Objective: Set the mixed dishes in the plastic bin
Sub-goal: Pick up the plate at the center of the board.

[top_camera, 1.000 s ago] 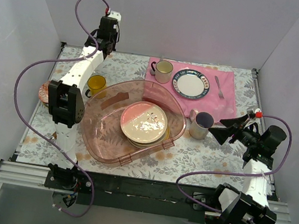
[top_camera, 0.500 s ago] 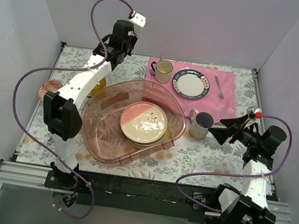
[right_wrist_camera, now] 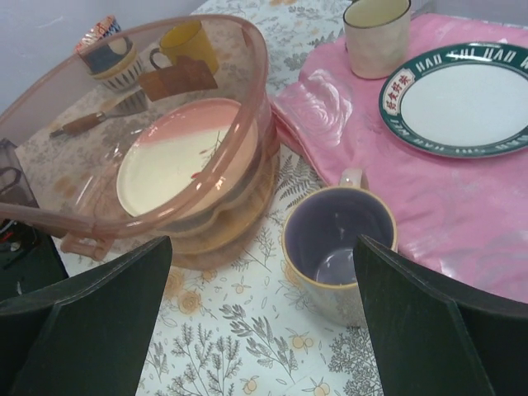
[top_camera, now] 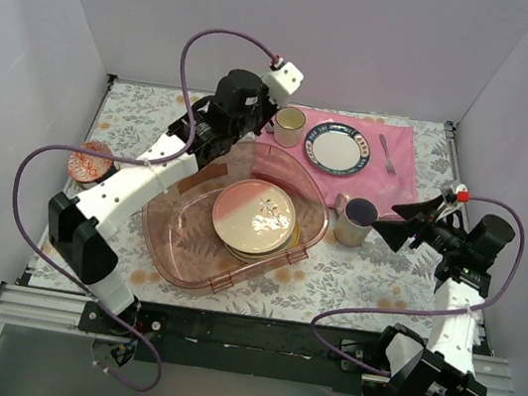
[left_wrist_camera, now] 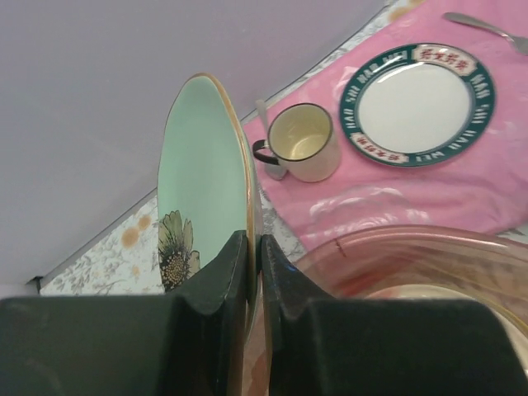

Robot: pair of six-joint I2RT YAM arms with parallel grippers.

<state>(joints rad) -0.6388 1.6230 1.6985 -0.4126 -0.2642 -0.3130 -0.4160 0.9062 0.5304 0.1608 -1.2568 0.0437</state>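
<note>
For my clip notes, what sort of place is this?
Probably a lab cell staged as a dining table: plain grey walls box in a floral-covered table with a pink cloth and translucent pink plastic bin.

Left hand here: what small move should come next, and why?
Probably swing the left hand a little further over the translucent pink plastic bin and tilt the large mint-green plate flat. The plate is pinched on edge, upright, by the bin's far rim, not yet above the stacked cream plates inside.
</note>
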